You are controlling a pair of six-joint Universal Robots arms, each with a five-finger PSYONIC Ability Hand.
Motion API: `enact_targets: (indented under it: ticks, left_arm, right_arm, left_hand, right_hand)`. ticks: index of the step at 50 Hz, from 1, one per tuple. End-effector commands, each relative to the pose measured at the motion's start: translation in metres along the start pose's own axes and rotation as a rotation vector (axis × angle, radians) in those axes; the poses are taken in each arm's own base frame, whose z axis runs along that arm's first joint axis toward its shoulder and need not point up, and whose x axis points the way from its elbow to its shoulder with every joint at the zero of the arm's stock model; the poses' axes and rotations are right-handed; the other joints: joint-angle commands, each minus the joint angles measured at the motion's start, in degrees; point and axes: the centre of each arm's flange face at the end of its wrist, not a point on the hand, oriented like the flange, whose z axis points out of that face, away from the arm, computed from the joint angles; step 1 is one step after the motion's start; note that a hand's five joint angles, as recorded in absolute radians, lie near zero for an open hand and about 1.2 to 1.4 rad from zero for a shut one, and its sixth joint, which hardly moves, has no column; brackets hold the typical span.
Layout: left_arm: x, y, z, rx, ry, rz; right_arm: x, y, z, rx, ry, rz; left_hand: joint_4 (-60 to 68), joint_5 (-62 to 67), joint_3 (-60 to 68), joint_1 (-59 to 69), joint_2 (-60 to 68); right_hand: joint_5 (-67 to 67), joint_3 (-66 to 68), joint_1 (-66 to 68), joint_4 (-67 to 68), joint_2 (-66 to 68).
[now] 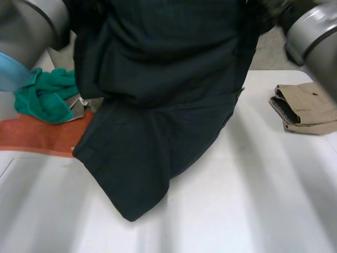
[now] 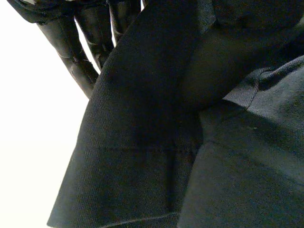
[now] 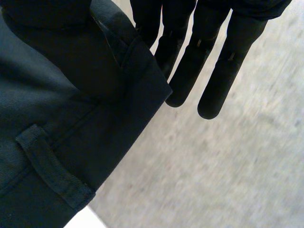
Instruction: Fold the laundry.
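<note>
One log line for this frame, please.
dark trousers: lifted, lower end on table | left hand: pinching trousers | right hand: pinching waistband

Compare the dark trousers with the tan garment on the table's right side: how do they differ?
The dark trousers are near-black; the tan garment is light khaki. The dark trousers hang raised and unfolded, only their lower end resting on the table; the tan garment lies wholly on it, folded into a compact bundle. Both are pieces of clothing.
</note>
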Motion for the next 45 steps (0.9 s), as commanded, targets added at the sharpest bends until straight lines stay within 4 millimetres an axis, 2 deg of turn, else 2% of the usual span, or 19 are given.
enact_targets:
  ticks: [1, 3, 6, 7, 9, 10, 11, 14, 16, 22, 26, 27, 32, 34, 37, 38, 41, 42, 45]
  left_arm:
    - [0.011, 0.128, 0.051, -0.108, 0.001, 0.089]
    - [0.008, 0.154, 0.058, -0.116, -0.041, 0.118]
    - [-0.002, 0.166, 0.064, -0.100, -0.110, 0.146]
    - [-0.011, 0.169, 0.068, -0.084, -0.155, 0.158]
    - [-0.018, 0.169, 0.071, -0.066, -0.197, 0.164]
    - [-0.022, 0.170, 0.071, -0.062, -0.217, 0.163]
    - [-0.031, 0.167, 0.071, -0.057, -0.258, 0.161]
    - [-0.039, 0.158, 0.069, -0.056, -0.297, 0.153]
    - [-0.046, 0.146, 0.064, -0.062, -0.318, 0.156]
    - [-0.046, 0.112, 0.045, -0.060, -0.311, 0.174]
    - [-0.036, 0.091, 0.023, -0.076, -0.267, 0.205]
    - [-0.029, 0.087, 0.011, -0.100, -0.238, 0.220]
    - [0.000, 0.083, -0.034, -0.208, -0.101, 0.250]
    - [0.015, 0.086, -0.060, -0.281, -0.020, 0.249]
    - [0.028, 0.091, -0.085, -0.355, 0.055, 0.241]
    - [0.038, 0.095, -0.103, -0.405, 0.110, 0.232]
    - [0.056, 0.103, -0.130, -0.476, 0.212, 0.218]
    - [0.067, 0.109, -0.147, -0.525, 0.278, 0.210]
    - [0.085, 0.124, -0.177, -0.617, 0.390, 0.198]
  right_arm:
    - [-0.043, 0.077, 0.035, -0.021, 0.068, 0.010]
    - [-0.059, 0.099, 0.044, 0.032, 0.107, 0.016]
    - [-0.066, 0.121, 0.053, 0.107, 0.156, 0.004]
    - [-0.068, 0.132, 0.059, 0.169, 0.192, -0.010]
    - [-0.072, 0.139, 0.065, 0.232, 0.226, -0.037]
    - [-0.073, 0.142, 0.066, 0.249, 0.243, -0.055]
    - [-0.076, 0.147, 0.067, 0.253, 0.262, -0.103]
    - [-0.075, 0.146, 0.066, 0.235, 0.267, -0.160]
    - [-0.071, 0.139, 0.064, 0.207, 0.251, -0.157]
    - [-0.048, 0.115, 0.053, 0.099, 0.202, -0.108]
    - [-0.033, 0.099, 0.038, -0.022, 0.137, -0.109]
    - [-0.029, 0.096, 0.029, -0.083, 0.102, -0.110]
    - [-0.024, 0.095, -0.001, -0.270, -0.022, -0.114]
    - [-0.021, 0.098, -0.017, -0.355, -0.079, -0.113]
    - [-0.021, 0.101, -0.034, -0.429, -0.144, -0.107]
    - [-0.022, 0.106, -0.045, -0.472, -0.187, -0.100]
    - [-0.027, 0.114, -0.061, -0.531, -0.259, -0.087]
    - [-0.031, 0.122, -0.072, -0.564, -0.304, -0.079]
    - [-0.042, 0.137, -0.090, -0.612, -0.390, -0.077]
  left_hand:
    - [11.61, 12.35, 12.06, 13.68, 11.55]
    - [11.61, 12.35, 12.06, 13.68, 11.55]
    - [11.61, 12.35, 12.06, 13.68, 11.55]
    - [-1.70, -0.95, -1.24, 0.38, -1.76]
    - [-33.62, -32.88, -33.17, -31.55, -33.68]
    - [-50.11, -49.36, -49.66, -48.03, -50.17]
    - [-58.39, -57.65, -57.94, -56.32, -58.45]
    - [-58.39, -57.65, -57.94, -56.32, -58.45]
    - [-58.39, -57.65, -57.94, -56.32, -58.45]
    - [-58.39, -57.65, -57.94, -56.32, -58.45]
    - [-58.39, -57.65, -57.94, -56.32, -58.45]
    - [-58.39, -57.65, -57.94, -56.32, -58.45]
    - [-58.39, -57.65, -57.94, -56.32, -58.45]
    - [-55.06, -54.32, -54.61, -52.99, -55.12]
    - [-47.61, -46.86, -47.15, -45.53, -47.67]
    - [-43.92, -43.18, -43.47, -41.85, -43.98]
    - [-43.05, -42.30, -42.59, -40.97, -43.10]
    - [-41.21, -40.47, -40.76, -39.14, -41.27]
    - [-35.67, -34.93, -35.22, -33.60, -35.73]
  right_hand:
    - [12.82, 12.03, 16.41, 11.48, 13.01]
    - [12.82, 12.03, 16.41, 11.48, 13.01]
    - [12.82, 12.03, 16.41, 11.48, 13.01]
    - [-5.85, -6.64, -2.26, -7.19, -5.66]
    - [-44.35, -45.14, -40.76, -45.69, -44.16]
    - [-57.18, -57.97, -53.59, -58.52, -56.99]
    - [-57.18, -57.97, -53.59, -58.52, -56.99]
    - [-57.18, -57.97, -53.59, -58.52, -56.99]
    - [-57.18, -57.97, -53.59, -58.52, -56.99]
    - [-57.18, -57.97, -53.59, -58.52, -56.99]
    - [-57.18, -57.97, -53.59, -58.52, -56.99]
    - [-57.18, -57.97, -53.59, -58.52, -56.99]
    - [-51.65, -52.44, -48.06, -52.99, -51.46]
    - [-44.27, -45.06, -40.68, -45.62, -44.09]
    - [-39.19, -39.98, -35.60, -40.54, -39.01]
    - [-35.68, -36.47, -32.09, -37.02, -35.49]
    - [-31.62, -32.41, -28.03, -32.96, -31.43]
    - [-27.44, -28.23, -23.85, -28.79, -27.26]
    - [-20.70, -21.49, -17.11, -22.04, -20.51]
